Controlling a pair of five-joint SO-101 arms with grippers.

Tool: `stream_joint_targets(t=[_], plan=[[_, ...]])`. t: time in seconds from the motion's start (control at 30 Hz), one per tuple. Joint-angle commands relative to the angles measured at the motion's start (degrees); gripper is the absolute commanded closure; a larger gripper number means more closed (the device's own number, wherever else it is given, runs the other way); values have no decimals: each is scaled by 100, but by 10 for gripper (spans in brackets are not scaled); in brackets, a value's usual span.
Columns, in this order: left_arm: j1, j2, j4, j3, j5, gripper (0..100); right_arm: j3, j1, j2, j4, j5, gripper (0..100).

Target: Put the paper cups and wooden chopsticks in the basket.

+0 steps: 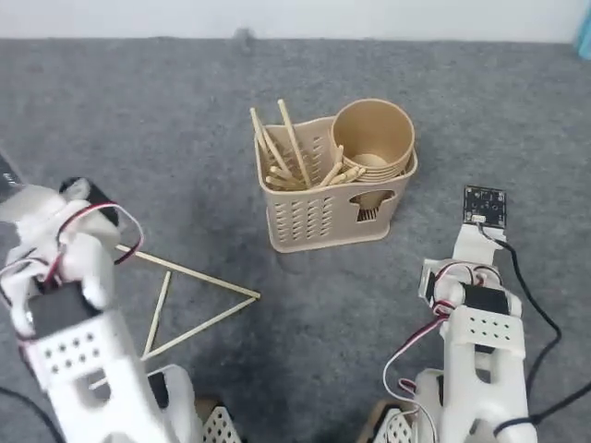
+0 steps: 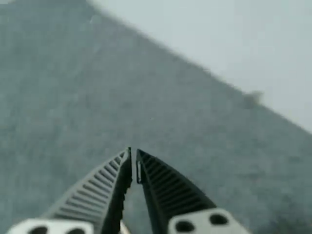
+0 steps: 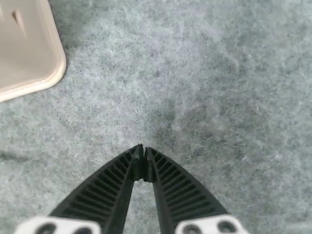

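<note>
The beige slotted basket [image 1: 314, 220] stands mid-carpet. It holds stacked paper cups [image 1: 372, 137] at its right end and several wooden chopsticks [image 1: 288, 155] leaning at its left end. Three more chopsticks [image 1: 189, 275] lie loose on the carpet to the left of the basket, forming a rough triangle beside the left arm [image 1: 65, 295]. My left gripper [image 2: 134, 157] is shut and holds nothing, tilted up toward the far carpet and wall. My right gripper [image 3: 144, 152] is shut and holds nothing, hanging over bare carpet right of the basket's corner [image 3: 27, 53].
Grey carpet covers the whole work surface, with a pale wall along its far edge. The right arm [image 1: 480, 314] stands at the front right and its wrist camera [image 1: 484, 207] is level with the basket's base.
</note>
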Motion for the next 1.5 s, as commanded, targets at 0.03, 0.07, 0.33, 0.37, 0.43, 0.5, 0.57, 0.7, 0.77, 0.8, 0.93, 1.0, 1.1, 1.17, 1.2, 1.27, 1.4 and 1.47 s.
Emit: stream_joint_targets(t=[0.03,0.07,0.33,0.37,0.43,0.5,0.57,0.7,0.77,0.8,0.93,1.0,1.1,1.17,1.2,1.27,1.4,1.47], plan=[[-316,1310,-167,215,185,985,-26,-40,-101,-57,79,991],[-343,1662,-281,207,185,985,-9,-40,-101,-57,79,991],[-695,4387,-853,-435,193,985,18,-48,-101,-66,62,991],[-695,4668,-835,-585,193,985,18,-48,-101,-75,53,991],[-695,5134,-712,-848,193,984,18,-48,-101,-84,53,991],[-695,5459,-615,-1077,193,984,18,-48,-101,-84,44,991],[-695,5618,-589,-1226,193,984,18,-48,-101,-92,44,991],[-695,5644,-580,-1332,193,983,18,-48,-101,-110,62,991],[-686,5644,-571,-1402,193,983,18,-48,-101,-110,62,991],[-686,5644,-571,-1429,193,983,18,-48,-101,-110,62,991],[-651,5644,-580,-1446,193,969,18,-48,-101,-119,70,991],[-651,5653,-580,-1446,211,913,18,-48,-101,-119,70,991],[-651,5688,-571,-1420,440,811,18,-48,-101,-119,70,991],[-651,5714,-527,-1411,510,785,18,-84,-101,-110,70,991],[-651,5714,-475,-1411,519,788,18,-119,-101,-101,70,991],[-598,5714,-413,-1411,519,798,18,-145,-101,-84,79,991],[-527,5723,-413,-1411,519,827,18,-127,-101,-75,79,991],[-527,5723,-413,-1411,519,849,18,-119,-101,-75,79,991]])
